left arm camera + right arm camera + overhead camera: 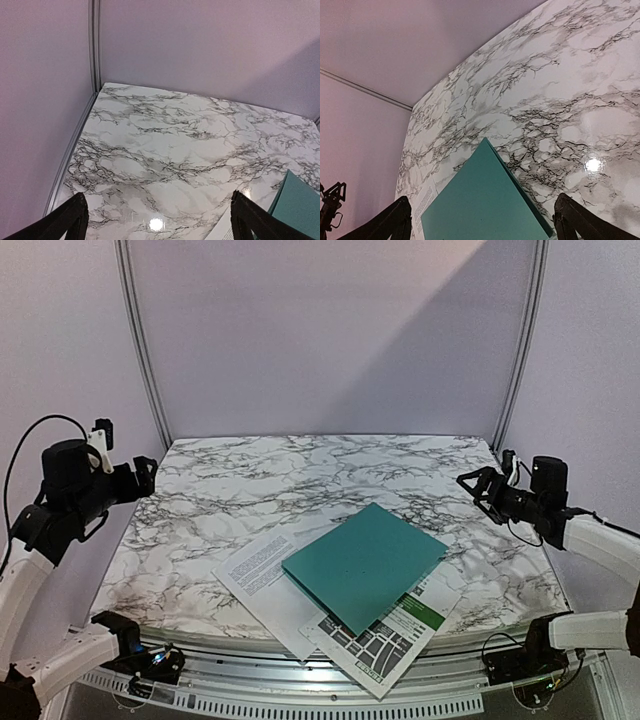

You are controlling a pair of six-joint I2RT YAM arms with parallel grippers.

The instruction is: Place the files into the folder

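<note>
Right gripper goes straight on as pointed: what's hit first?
Probably the teal folder, lying centred between the open fingers of the right gripper in its wrist view; depth unclear, so the marble table could come first.

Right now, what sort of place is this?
Probably a robot test booth: a marble-patterned table boxed in by plain panels, a left arm and right arm at its sides, and a teal folder lying on a white sheet and a green-headed sheet.

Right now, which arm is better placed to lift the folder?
Right, probably: the right pincer hangs open nearer the folder, centred in its wrist view; the left pincer sees only a corner.
</note>
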